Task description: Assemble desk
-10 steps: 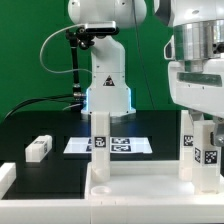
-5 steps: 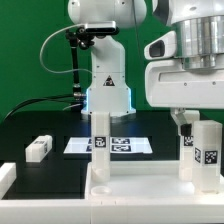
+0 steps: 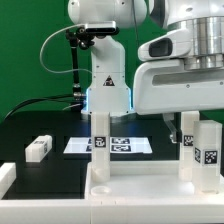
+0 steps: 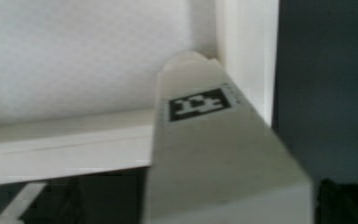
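Desk [image 3: 150, 180] — white, upright legs — on black table [image 3: 40, 125], green backdrop [image 3: 30, 50].

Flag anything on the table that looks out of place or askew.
One desk leg lies on its side on the black table, apart at the exterior view's left, while other legs stand upright on the desk panel. Nothing looks spilled or damaged.

The arm reaches in from the upper part of the exterior view's right, its broad white wrist housing filling that corner and facing straight down. Below the housing the claw [image 3: 186, 125] hangs low, only partly visible, with one dark finger [image 3: 187, 124] showing. Whether the fingers are spread or closed cannot be told from either view.
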Available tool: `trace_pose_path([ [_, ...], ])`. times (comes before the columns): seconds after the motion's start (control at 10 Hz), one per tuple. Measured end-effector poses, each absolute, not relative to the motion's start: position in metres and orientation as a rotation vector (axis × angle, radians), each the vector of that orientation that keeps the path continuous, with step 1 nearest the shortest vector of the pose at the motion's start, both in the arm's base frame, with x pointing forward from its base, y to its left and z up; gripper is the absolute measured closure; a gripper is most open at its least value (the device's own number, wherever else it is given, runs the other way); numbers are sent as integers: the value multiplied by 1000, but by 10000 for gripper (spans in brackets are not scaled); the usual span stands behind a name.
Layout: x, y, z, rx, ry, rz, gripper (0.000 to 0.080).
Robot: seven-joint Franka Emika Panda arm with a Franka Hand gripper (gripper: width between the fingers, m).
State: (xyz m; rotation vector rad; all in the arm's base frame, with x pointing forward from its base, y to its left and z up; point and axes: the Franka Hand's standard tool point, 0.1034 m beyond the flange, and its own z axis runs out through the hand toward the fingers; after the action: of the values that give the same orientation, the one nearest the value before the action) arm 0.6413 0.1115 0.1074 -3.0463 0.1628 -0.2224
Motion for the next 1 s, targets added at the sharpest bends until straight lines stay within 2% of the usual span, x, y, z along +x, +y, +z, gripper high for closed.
trace_pose_path([
  [0.2,641,109,107,-3042,206,-216,174],
  [0.3,641,110,107,-3030,291,-211,354],
  [0.4,641,110,106,-3012,404,-205,354],
  [0.5,641,108,106,-2994,507,-201,510],
  [0.7,641,106,106,-2945,717,-190,510],
  [1.0,640,107,106,-2705,1385,-116,510],
])
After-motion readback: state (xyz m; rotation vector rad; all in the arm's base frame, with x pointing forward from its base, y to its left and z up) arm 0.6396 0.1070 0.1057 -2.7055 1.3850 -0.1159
